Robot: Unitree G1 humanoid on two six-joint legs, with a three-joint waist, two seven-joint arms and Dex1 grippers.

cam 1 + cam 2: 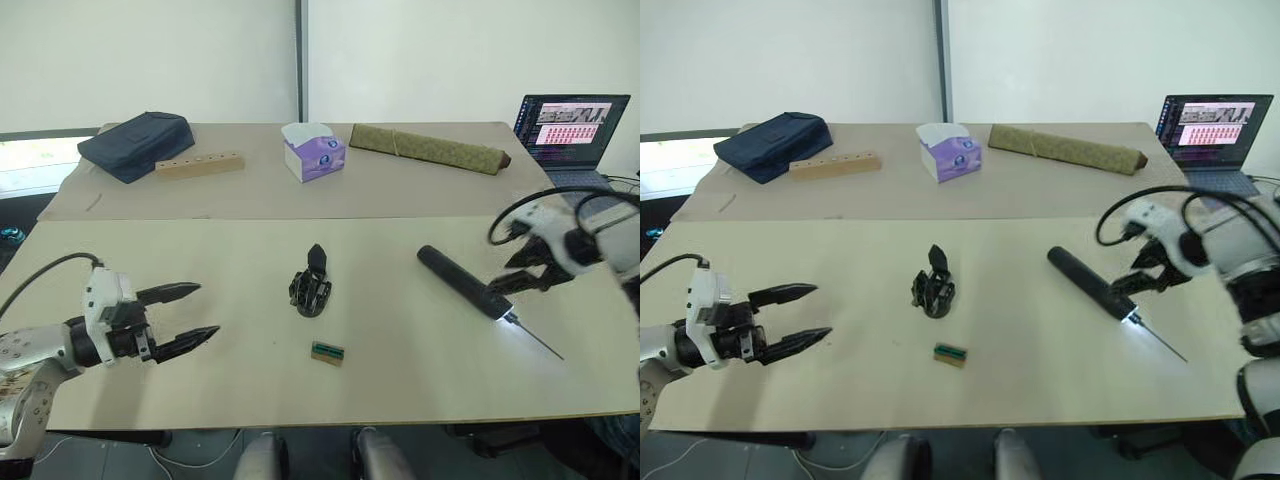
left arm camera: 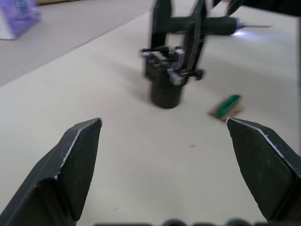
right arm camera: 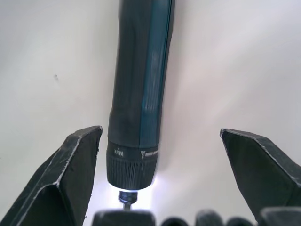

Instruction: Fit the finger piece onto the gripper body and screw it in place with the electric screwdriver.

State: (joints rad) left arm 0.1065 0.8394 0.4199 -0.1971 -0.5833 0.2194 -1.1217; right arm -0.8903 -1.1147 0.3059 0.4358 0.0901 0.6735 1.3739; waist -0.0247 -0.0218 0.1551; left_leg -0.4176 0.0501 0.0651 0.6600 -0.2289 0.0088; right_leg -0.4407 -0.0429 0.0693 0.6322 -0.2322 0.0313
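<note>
Right gripper (image 3: 157, 176) is straddling the electric screwdriver (image 1: 465, 283) near its lit bit end, jaws wide; it should close squarely on the barrel. Left gripper (image 1: 195, 312) is waiting open, the gripper body (image 1: 312, 287) well ahead.

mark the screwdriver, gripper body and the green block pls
electric screwdriver (image 1: 463, 280): left eye view, middle of its black barrel.
gripper body (image 1: 310, 290): left eye view, on its black base.
green-and-brown block (image 1: 327, 351): left eye view, its green top face.

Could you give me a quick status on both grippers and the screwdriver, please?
Left gripper open, empty, short of the gripper body. Right gripper open, straddling the electric screwdriver lying on the table, tip light on. Green block nearby, not obstructing.
</note>
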